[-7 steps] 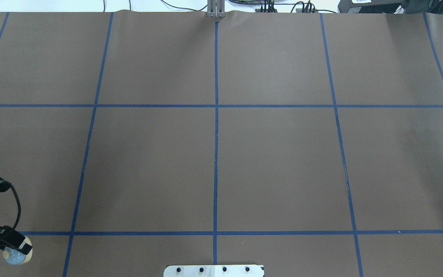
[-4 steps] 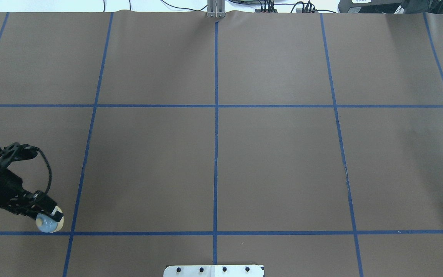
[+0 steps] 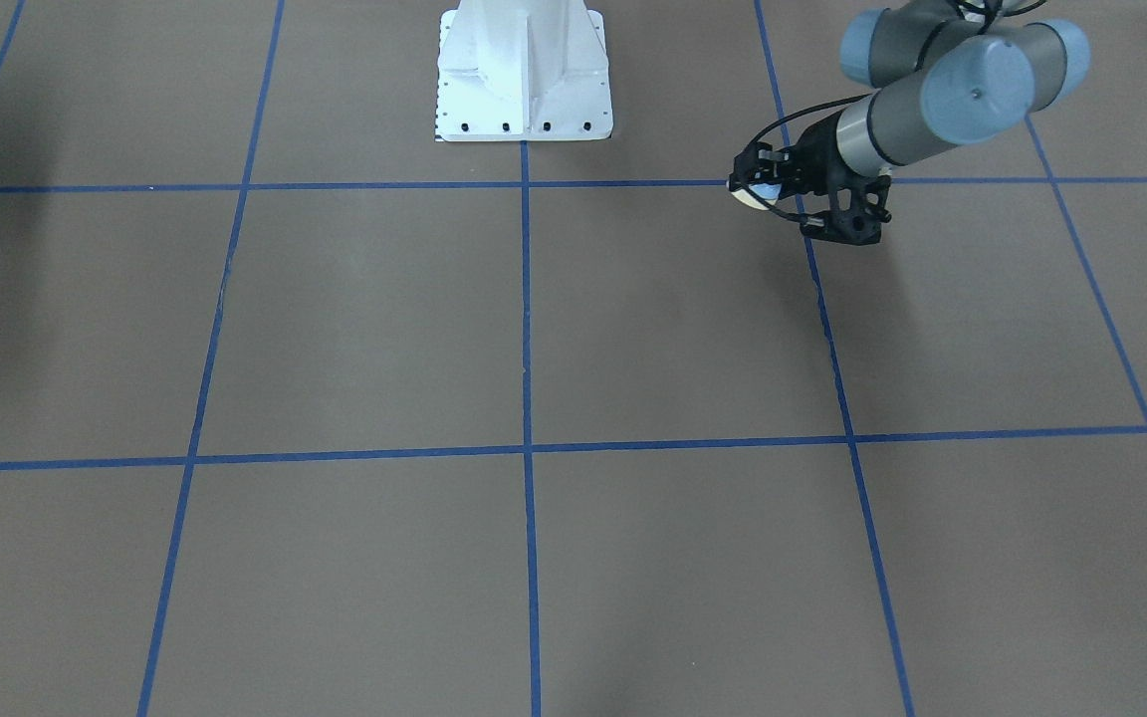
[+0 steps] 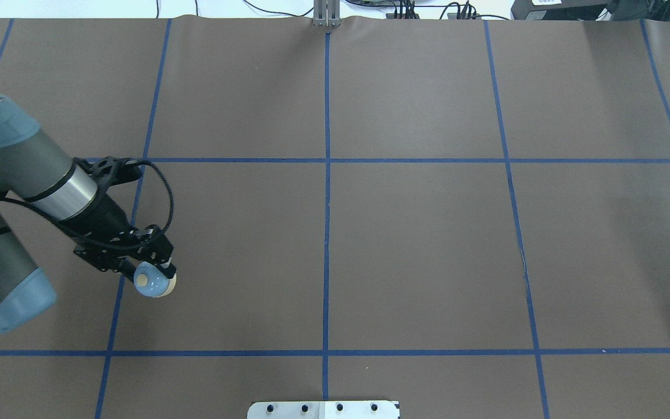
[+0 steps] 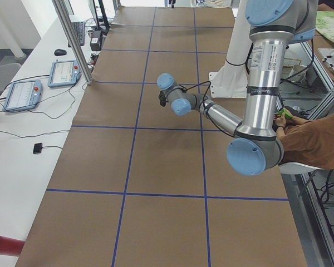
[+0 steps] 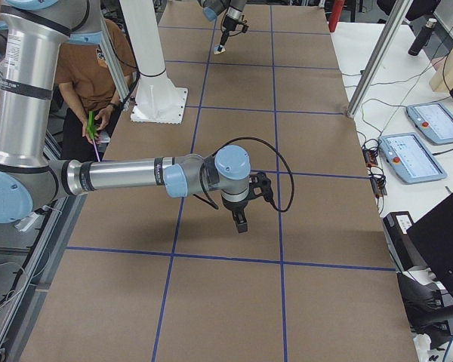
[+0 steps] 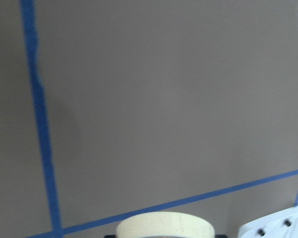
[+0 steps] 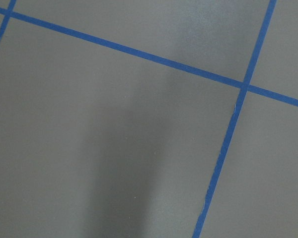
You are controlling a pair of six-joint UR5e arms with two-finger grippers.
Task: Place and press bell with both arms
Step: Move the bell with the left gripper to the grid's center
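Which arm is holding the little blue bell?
The left arm: its hand is clamped on the bell. The right hand has no bell in it.

A matt brown paper-like sheet [image 4: 416, 244] is covering the table, lying smooth and flat and giving off no glare, apart from a faint crease beside one line. The thin blue tape lines [image 4: 327, 233] are showing slightly rough, frayed edges in the left wrist view. The light blue call bell [image 4: 152, 280] is gleaming: its dome is looking glossy and smooth, its cream base ring duller. The left arm's silver-grey metal tube [image 4: 64, 195] is shining with a satin sheen, and its light blue plastic joint caps [image 4: 18, 302] are looking smooth and semi-matt. The black cable [image 4: 171, 201] is looking rubbery and matt. The white pedestal [image 3: 524, 70] is reflecting light like painted metal.
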